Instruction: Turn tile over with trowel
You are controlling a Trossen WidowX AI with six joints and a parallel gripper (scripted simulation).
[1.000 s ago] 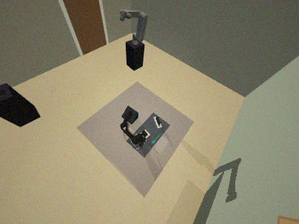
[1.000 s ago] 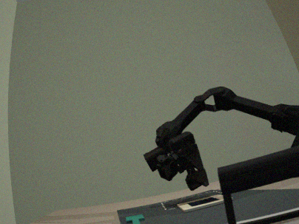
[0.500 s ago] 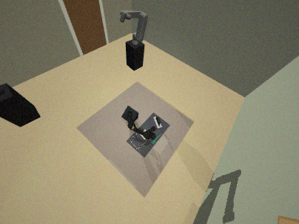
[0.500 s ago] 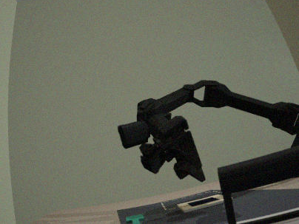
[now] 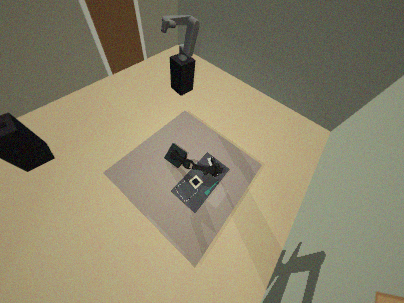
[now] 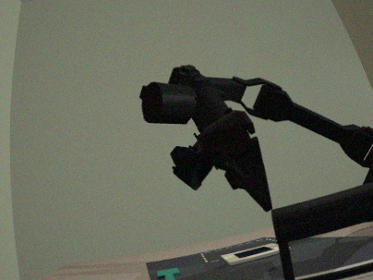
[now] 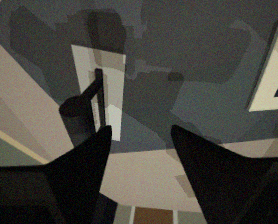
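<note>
Tile [image 5: 191,182] [image 6: 231,259] [image 7: 262,106] and bench [image 5: 145,179] [image 6: 106,267] [image 7: 135,175]: tile near the bench's middle, dark inset showing; presumably marked side up, not yet turned.
Mat [image 5: 195,206] [image 6: 157,266] [image 7: 205,95]: dark, lying towards the bench's right-hand corner in the top view.
Arm [image 5: 197,166] [image 6: 314,119]: reaching over the mat's end away from the outline.
Dashed outline [image 5: 177,191] [image 6: 204,257]: at the other end; tile just beside it.
Trowel [image 7: 120,67] [image 5: 210,162]: probably the pale blade with raised black handle, flat, nearer the bench's upper-right edge than the tile.
Green T-shaped piece [image 5: 210,189] [image 6: 168,273]: on the mat, apparently not needed.
Jaws [image 5: 216,170] [image 6: 233,198]: part open, nothing between, above the mat.
Step in hand: likely lining up for the trowel; next, centre over the handle, match its angle, descend, close.
</note>
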